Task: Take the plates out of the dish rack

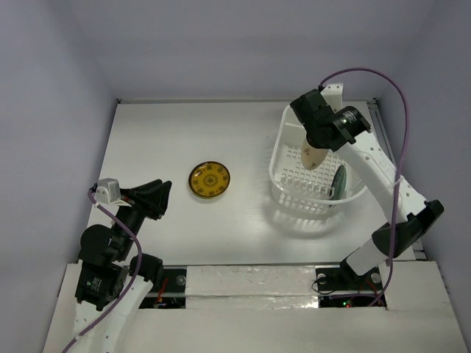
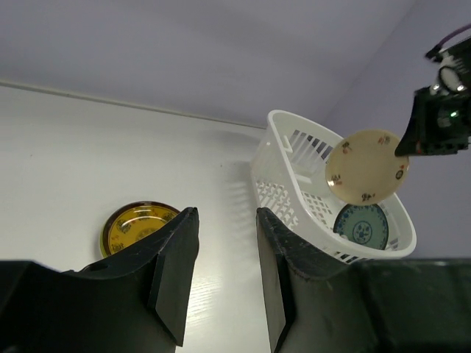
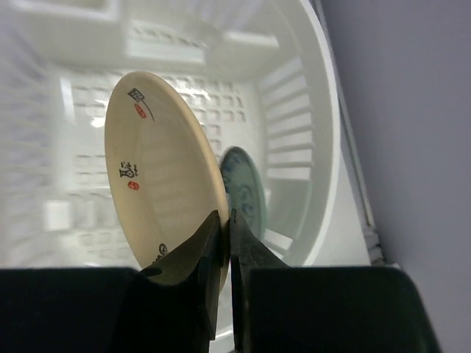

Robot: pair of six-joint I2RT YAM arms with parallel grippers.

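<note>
Presently the right arm's fingers (image 3: 210,254) pinch a cream-beige round plate (image 3: 158,176) above the white slotted plastic dish rack (image 1: 294,195); the left arm's fingers (image 2: 184,257) stand spread.

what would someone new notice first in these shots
The cream plate stands out first: the right gripper pinches its rim and holds it on edge over the white dish rack at the right of the table. Next come the teal plate standing inside the rack and the yellow plate lying flat mid-table, beyond the open left gripper.
</note>
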